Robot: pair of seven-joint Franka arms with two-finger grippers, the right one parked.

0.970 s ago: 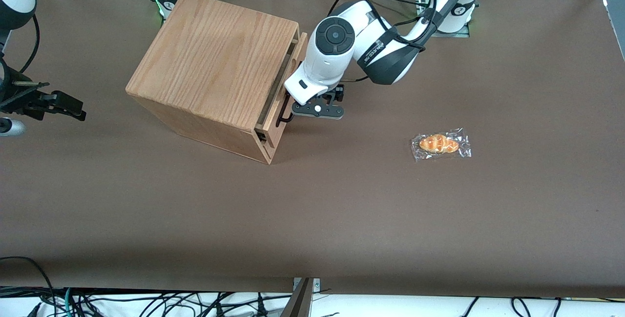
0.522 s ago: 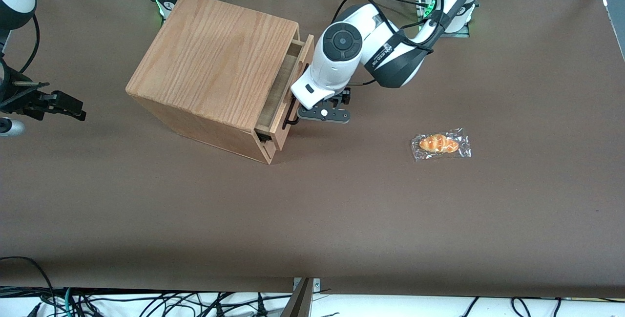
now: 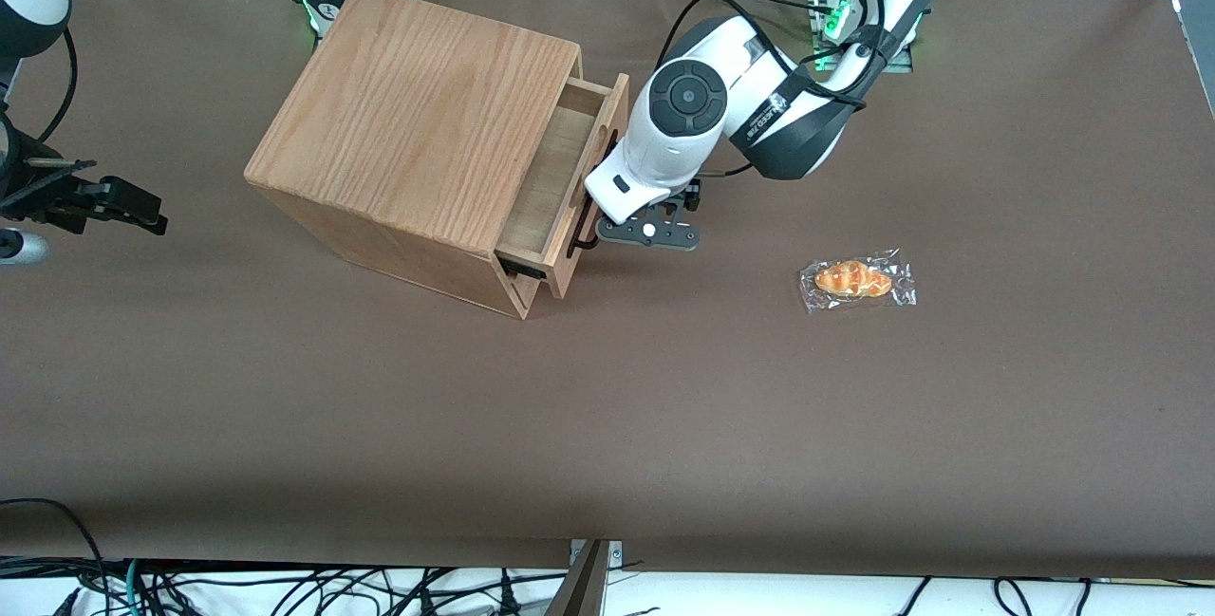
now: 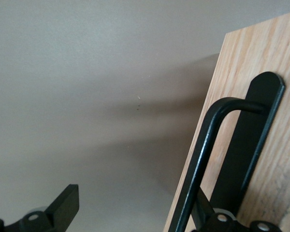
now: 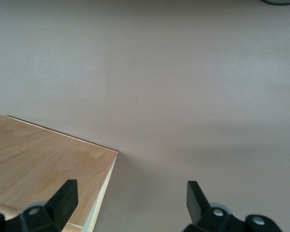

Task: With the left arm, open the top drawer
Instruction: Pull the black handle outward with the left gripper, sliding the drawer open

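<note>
The oak-grain box (image 3: 418,113) stands on the brown table, angled. Its top drawer (image 3: 560,170) is pulled partly out, so its bare wooden floor shows. The front panel (image 4: 261,87) carries the thin black bar handle (image 4: 208,140), whose near end (image 3: 586,236) also shows in the front view. The left arm (image 3: 683,122) reaches down in front of the drawer. Its gripper (image 4: 135,215) is open at the handle (image 3: 600,222). One finger (image 4: 205,208) sits between the bar and the panel, and the other finger (image 4: 63,205) hangs free over the table.
A wrapped croissant (image 3: 857,280) lies on the table toward the working arm's end, nearer the front camera than the gripper. A lower drawer front (image 3: 520,289) sits flush in the box under the pulled one.
The top drawer has slid steadily out of the box over the last second. The gripper hooked on its handle has moved with it, away from the box.
</note>
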